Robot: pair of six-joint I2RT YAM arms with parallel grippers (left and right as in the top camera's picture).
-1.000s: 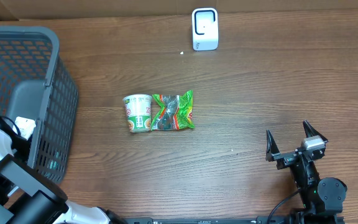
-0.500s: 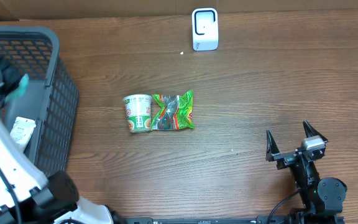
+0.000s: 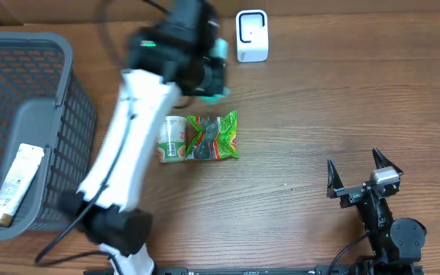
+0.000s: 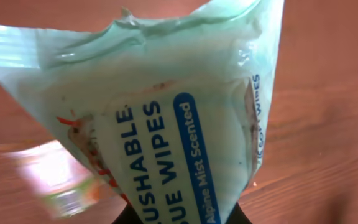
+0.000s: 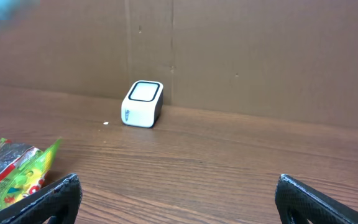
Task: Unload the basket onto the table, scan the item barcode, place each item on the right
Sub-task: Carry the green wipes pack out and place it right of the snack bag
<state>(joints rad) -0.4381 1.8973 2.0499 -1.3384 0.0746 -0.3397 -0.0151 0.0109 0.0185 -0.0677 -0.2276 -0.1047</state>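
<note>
And there it goes: the left gripper [image 3: 211, 70], pinching the pack of wipes [image 4: 166, 124], has swung from the basket [image 3: 71, 130] up to the scanner [image 3: 251, 35], while the right gripper [image 3: 353, 164] sits spread wide.

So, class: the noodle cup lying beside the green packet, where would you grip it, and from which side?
Grip the noodle cup end to end, from above: it seems to lie on its side, and the green packet sits against one flank, leaving little finger room there.
</note>
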